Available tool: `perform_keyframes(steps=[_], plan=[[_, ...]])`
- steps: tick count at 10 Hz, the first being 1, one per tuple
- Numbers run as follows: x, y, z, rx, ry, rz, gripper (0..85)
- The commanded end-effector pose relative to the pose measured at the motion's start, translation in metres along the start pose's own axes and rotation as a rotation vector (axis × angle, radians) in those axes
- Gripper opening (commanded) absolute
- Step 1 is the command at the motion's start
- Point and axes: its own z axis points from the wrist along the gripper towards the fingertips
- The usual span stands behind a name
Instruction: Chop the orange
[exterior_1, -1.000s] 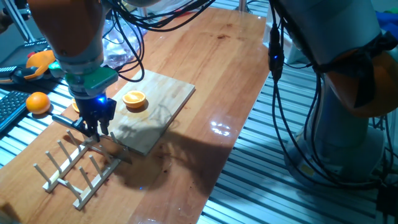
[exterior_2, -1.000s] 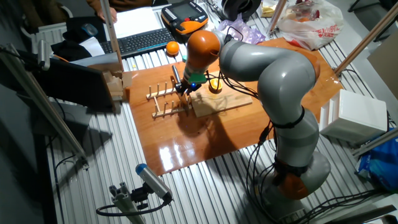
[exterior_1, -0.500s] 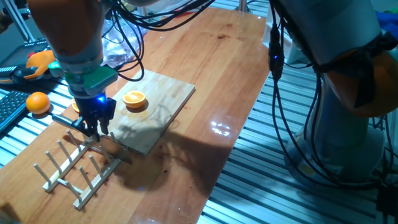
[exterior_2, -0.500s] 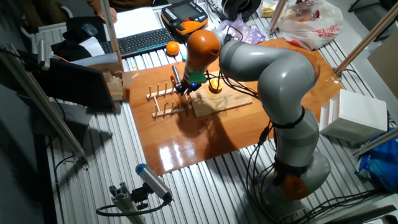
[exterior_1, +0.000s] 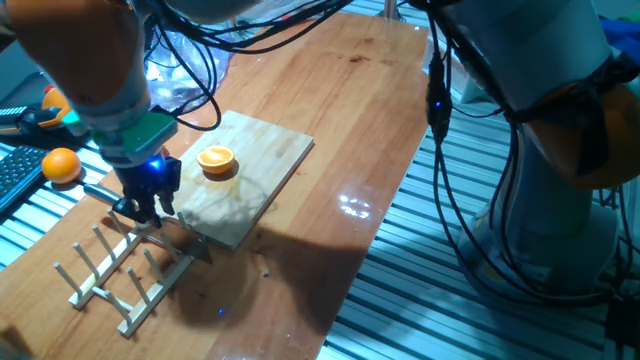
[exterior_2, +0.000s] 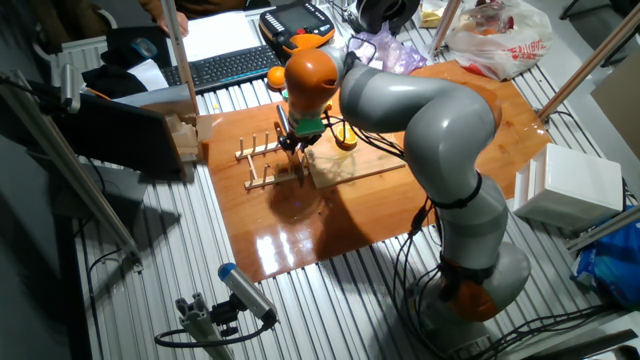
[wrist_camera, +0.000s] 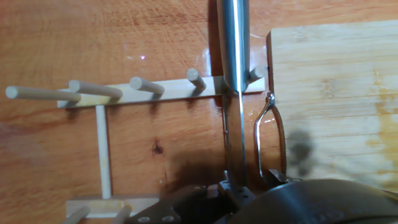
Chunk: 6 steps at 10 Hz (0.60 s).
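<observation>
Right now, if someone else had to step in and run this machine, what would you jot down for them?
Gripper: low over the rack, part open at the knife, though the fingers are hard to see.
Knife: blade lies across the rack's end, beside the board.
Orange: half, cut face up, on the board, in one piece.
Done: gripper brought to the knife.
Left: grip the knife, carry it to the orange and chop.

Glossy wood table (exterior_1: 330, 120); knife (wrist_camera: 235, 74) metal (shiny).

A robotics lab: aluminium framing (exterior_2: 95, 215), teach pendant (exterior_2: 297, 24), keyboard (exterior_2: 225, 66).
</observation>
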Motion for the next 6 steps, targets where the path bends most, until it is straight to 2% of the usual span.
perform_keyframes(steps=[1,2,4,6], plan=[[0.0,0.0,0.0,-0.01,0.004,0.002,34.0],[0.0,0.0,0.0,-0.01,0.0,0.016,34.0],[-0.008,0.007,0.007,0.002,-0.029,0.024,34.0],[-0.015,0.008,0.011,-0.003,-0.033,0.01,34.0]])
